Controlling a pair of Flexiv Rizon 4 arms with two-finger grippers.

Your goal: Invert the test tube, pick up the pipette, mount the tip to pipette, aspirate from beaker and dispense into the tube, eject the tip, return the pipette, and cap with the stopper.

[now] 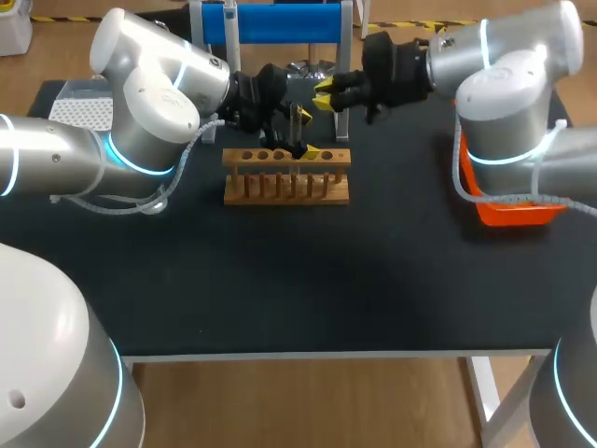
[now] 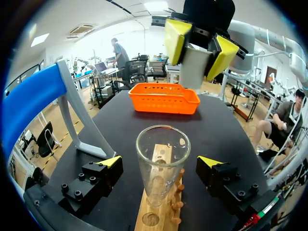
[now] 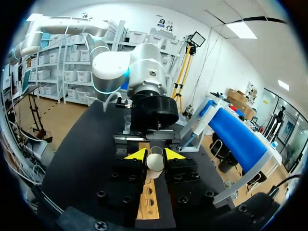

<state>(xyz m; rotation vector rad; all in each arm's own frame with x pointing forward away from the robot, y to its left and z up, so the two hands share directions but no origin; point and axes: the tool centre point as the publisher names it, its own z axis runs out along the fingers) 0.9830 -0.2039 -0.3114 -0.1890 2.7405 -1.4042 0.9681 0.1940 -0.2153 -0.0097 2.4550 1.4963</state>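
Nearest me is bare black table, then the wooden rack lying crosswise with its row of holes on top. The test tube stands upright in one of those holes. It is clear glass with its mouth up and uncapped, and the rack's wood shows straight through its wall. Its lower part passes through the hole and shows below the rack's top bar, and I cannot tell whether it holds any liquid.

My left gripper straddles the tube with its fingers spread wide, one yellow tip on each side and a gap between each tip and the glass, so it is gripping nothing. In the head view the tube is nearly lost among the black fingers, and I cannot say which hole it sits in.

Just beyond and above the tube hangs my right gripper, clamped from both sides on the stopper — a pale, rounded plug pinched between the yellow tips and held clear of the tube's rim.

An orange basket sits off to the right, half covered by my right arm. On the left a white perforated box is partly hidden behind my left arm. At the far edge stands a blue-barred stand, and something glinting behind it is too small to make out.
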